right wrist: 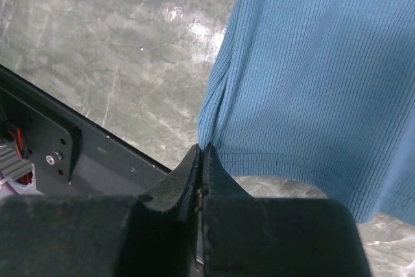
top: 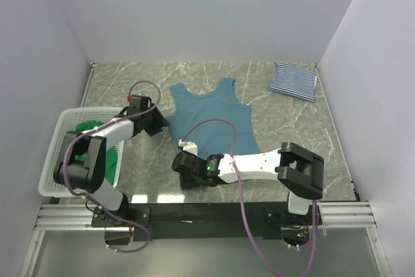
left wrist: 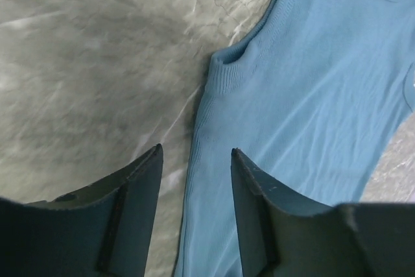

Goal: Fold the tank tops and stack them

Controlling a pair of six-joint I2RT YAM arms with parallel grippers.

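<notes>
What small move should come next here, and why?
Probably lower the left gripper and close on the teal top's side edge: its jaws stand open over it, while the right gripper is shut on the hem corner.

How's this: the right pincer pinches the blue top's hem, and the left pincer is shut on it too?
No. Left wrist view: the left pincer stands open over the edge of the blue top. The right pincer does pinch the hem.
</notes>
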